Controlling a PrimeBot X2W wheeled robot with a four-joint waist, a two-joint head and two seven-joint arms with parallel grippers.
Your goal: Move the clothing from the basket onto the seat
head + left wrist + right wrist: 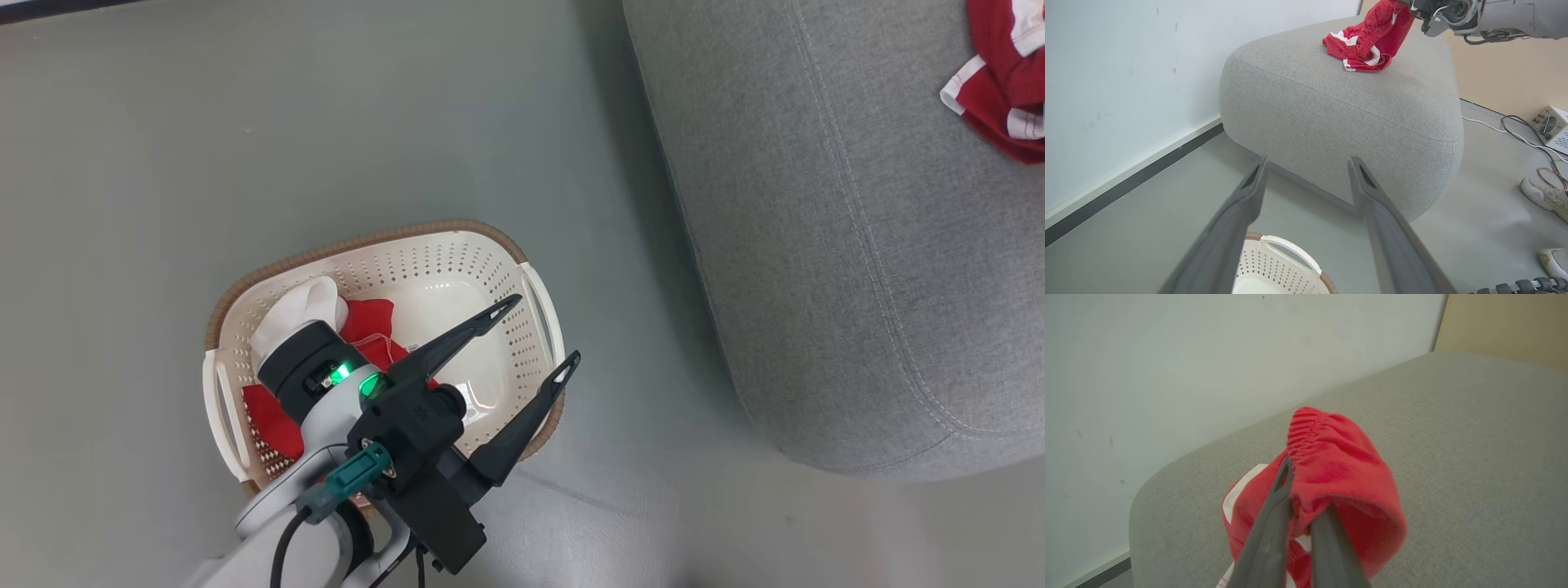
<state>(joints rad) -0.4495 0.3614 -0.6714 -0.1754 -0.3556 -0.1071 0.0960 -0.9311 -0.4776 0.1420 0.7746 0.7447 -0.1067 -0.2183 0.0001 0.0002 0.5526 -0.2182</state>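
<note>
The cream basket point(539, 306) with a brown rim stands on the floor and holds a red garment point(371, 327) and a white piece point(306, 306). My left gripper point(549, 331) hovers open over the basket's right side, its fingers point(1237, 228) spread and empty. On the grey sofa point(816, 245) lies a red garment with white trim point(1000, 90). My right gripper point(1304, 494) is shut on that red garment point(1339, 469) at its elastic band, holding it just above the sofa top point(1474, 457). The left wrist view shows the garment point(1367, 41) partly resting on the sofa point(1339, 106).
A white wall point(1126, 81) with a dark skirting runs behind the sofa. Cables point(1527, 139), a white device point(1553, 126) and shoes point(1545, 196) lie on the grey floor point(245, 122) to the right of the sofa.
</note>
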